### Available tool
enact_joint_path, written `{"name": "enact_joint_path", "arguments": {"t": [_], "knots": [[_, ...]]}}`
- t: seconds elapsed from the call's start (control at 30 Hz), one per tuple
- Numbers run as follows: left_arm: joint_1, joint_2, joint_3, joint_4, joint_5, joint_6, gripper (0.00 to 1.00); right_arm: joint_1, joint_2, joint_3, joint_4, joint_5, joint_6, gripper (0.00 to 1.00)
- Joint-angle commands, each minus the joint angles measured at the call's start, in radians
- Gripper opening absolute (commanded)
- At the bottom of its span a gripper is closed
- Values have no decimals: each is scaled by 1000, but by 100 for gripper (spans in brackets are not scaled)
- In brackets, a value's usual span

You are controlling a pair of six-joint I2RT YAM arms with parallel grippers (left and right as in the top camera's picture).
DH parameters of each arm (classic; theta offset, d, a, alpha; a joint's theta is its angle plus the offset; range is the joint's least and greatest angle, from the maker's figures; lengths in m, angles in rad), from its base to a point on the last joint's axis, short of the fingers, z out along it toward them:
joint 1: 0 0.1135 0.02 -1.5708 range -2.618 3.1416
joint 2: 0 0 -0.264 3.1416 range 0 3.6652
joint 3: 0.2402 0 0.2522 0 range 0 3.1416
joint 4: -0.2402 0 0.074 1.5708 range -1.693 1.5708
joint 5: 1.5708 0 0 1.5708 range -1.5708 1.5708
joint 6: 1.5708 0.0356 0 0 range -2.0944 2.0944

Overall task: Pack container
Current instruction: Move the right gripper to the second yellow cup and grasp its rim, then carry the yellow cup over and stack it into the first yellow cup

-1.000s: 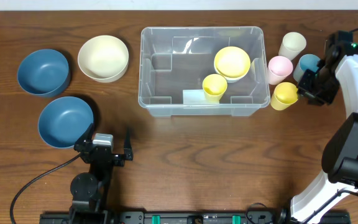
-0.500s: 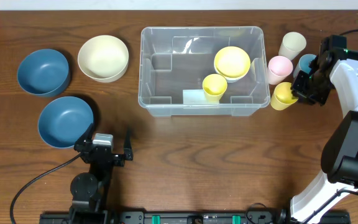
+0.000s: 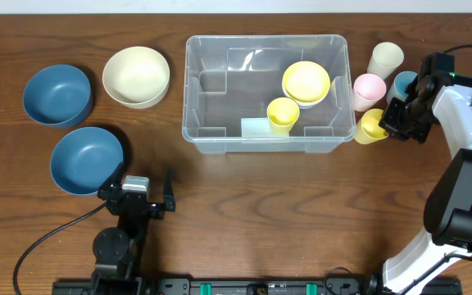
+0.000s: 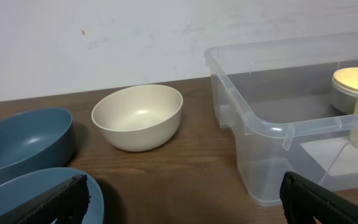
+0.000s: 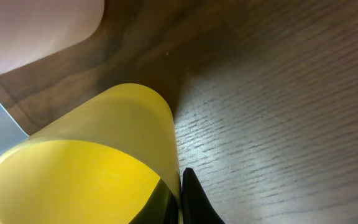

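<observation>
A dark wooden table (image 3: 260, 213) seen from above, with a large clear container (image 3: 188, 90) standing at its far middle. The right gripper (image 3: 392, 121) sits against a tilted yellow cup (image 3: 370, 128) just right of the container. Its wrist camera shows two black fingers, one on each side of the cup's wall. They are shut on the wall, so the cup is clamped. A pink cup (image 3: 369, 90) is cut off at the top of that close view. Behind the arm a blue cup (image 3: 406, 81) is partly covered, and a cream cup (image 3: 385, 59) stands clear beside it. Inside the container are a yellow bowl (image 3: 306, 81), nested on a paler bowl that barely shows, and a second, smaller yellow cup (image 3: 283, 115). The left gripper (image 3: 142, 184) rests near the front edge with its fingers spread wide, holding nothing. Two blue bowls (image 3: 56, 94) and a cream bowl (image 3: 136, 75) lie to the left. A plain white wall (image 4: 135, 37) rises behind the table.
</observation>
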Motion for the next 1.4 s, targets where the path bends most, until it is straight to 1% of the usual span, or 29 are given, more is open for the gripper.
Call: {"name": "enact_joint_path", "arguments": {"t": [0.0,0.17,0.37,0.5,0.63,0.77,0.87,0.97,1.13,1.37], "knots": [[4,-5,-18,-36,-12,10,98,14,-6,12,-41,10,-3,1],[5,-5,-18,-36,-12,10,98,12,-85,137,-172,13,-4,1],[4,-5,-18,-36,-12,10,98,16,-241,277,-298,13,-5,1],[4,-5,-18,-36,-12,10,98,47,-353,309,-286,-4,-21,1],[4,-5,-18,-36,-12,10,98,152,-409,309,-231,-37,-61,1],[4,-5,-18,-36,-12,10,98,330,-385,308,-177,-14,-66,1],[5,-5,-18,-36,-12,10,98,436,-345,308,-145,40,-40,1],[4,-5,-18,-36,-12,10,98,512,-287,308,-120,73,-26,1],[4,-5,-18,-36,-12,10,98,570,-174,308,-102,73,-19,1],[4,-5,-18,-36,-12,10,98,586,-48,308,-88,72,-3,1]]}}
